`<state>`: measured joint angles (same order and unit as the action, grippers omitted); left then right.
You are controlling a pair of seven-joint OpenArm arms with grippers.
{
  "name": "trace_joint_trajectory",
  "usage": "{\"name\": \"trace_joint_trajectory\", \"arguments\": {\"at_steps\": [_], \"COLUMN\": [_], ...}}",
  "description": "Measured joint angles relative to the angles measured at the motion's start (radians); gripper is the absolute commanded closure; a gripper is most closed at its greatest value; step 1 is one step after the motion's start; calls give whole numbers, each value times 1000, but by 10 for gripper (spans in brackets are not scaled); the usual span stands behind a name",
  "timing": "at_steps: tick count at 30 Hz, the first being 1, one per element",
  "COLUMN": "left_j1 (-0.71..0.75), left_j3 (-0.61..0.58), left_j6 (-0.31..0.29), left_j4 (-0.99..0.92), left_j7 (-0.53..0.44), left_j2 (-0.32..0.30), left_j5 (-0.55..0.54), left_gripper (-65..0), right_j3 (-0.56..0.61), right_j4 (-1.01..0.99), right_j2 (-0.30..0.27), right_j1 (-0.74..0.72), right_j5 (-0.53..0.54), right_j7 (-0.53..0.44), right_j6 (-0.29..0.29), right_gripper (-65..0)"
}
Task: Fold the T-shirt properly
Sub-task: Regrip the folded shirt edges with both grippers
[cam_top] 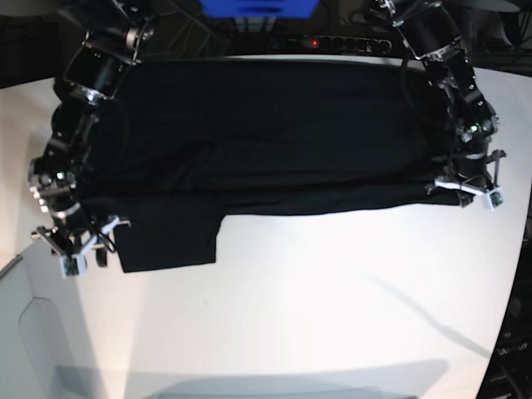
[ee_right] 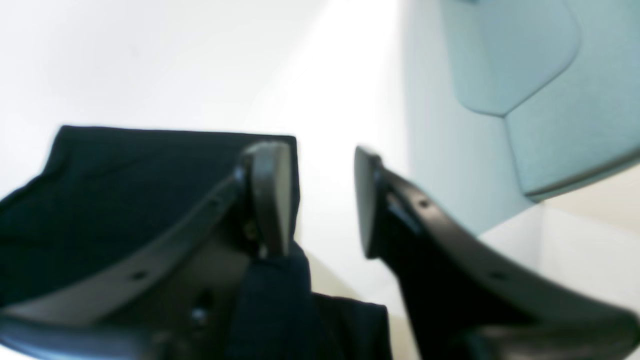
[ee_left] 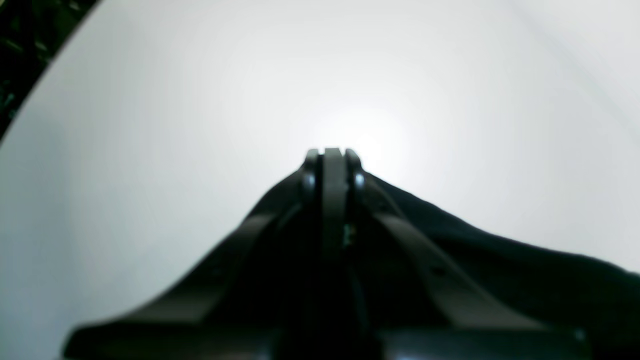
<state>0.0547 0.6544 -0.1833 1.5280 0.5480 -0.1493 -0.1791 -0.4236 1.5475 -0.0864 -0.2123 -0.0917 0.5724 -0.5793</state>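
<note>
The left fingers (ee_left: 332,200) clamp the black T-shirt's (cam_top: 291,125) edge; the right fingers (ee_right: 267,200) stand apart beside its sleeve edge, bare worktop (cam_top: 332,291) between.

**Two black arms, dressed in pale metal**

From where I'm standing, the robot's left arm (cam_top: 449,66) and right arm (cam_top: 91,100) look like a matching pair: mostly black, jointed and knobbly, with small silvery-grey bits dotted along them. Each widens near its end into a broad, fan-like piece with greyish edges and stubby projections.

The left gripper (ee_left: 332,156) is dark, spreading from narrow tips to a wide base, with a greyish strip up its middle. The right gripper (ee_right: 318,149) has two charcoal fingers, blunt at the tip and thickening backwards, their sides marked by small, paler round spots. They might be screws or holes; it's too blurred to tell.
</note>
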Motion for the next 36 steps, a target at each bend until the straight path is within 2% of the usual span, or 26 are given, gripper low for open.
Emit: {"name": "trace_joint_trajectory", "arguments": {"at_steps": [5, 7, 12, 16, 20, 22, 36], "left_j1": [0, 0, 0, 0, 0, 0, 0], "left_j3": [-2, -4, -3, -2, -2, -2, -2], "left_j6": [-1, 0, -1, 0, 0, -1, 0], "left_j4": [11, 10, 8, 5, 4, 4, 4], "left_j7": [-1, 0, -1, -1, -1, -2, -2], "left_j2": [0, 0, 0, 0, 0, 0, 0], "left_j5": [-3, -2, 0, 0, 0, 0, 0], "left_gripper": [-1, -1, -1, -1, -1, -1, -1], "right_j3": [3, 38, 114, 161, 162, 160, 161], "right_j4": [-293, -409, -595, -711, -789, -810, -862], "right_j2": [-40, -67, -97, -100, -113, -119, -116], "right_j1": [-134, -183, -269, -299, -322, -326, -310], "right_j5": [-3, -15, -6, -12, -8, -8, 0], "right_j7": [17, 20, -124, -172, -243, -277, -326], "right_j6": [0, 0, 2, 5, 113, 114, 117], "right_gripper": [-279, -279, -280, -280, -281, -281, -281]}}
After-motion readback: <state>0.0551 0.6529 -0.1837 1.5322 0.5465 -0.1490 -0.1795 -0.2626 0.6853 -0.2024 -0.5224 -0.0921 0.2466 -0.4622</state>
